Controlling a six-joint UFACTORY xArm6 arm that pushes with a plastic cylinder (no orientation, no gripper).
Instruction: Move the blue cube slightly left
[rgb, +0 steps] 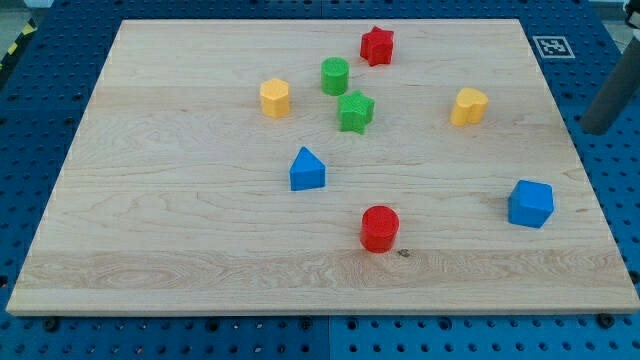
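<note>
Camera view gives you the wooden counter (180, 230) first. At the view's right edge a grey rod (612, 98) leans in, cut off by the frame; you cannot make out your end effector's tip or its state. Your blue cube (530, 204) sits near the counter's right edge, well apart from the red cylinder (380, 228) and the blue house-shaped block (307, 170).

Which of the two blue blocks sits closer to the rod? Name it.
The blue cube, near the board's right edge. The rod stands off the board at the view's right; my tip's end is not clearly visible. The other blue block is mid-board.
</note>
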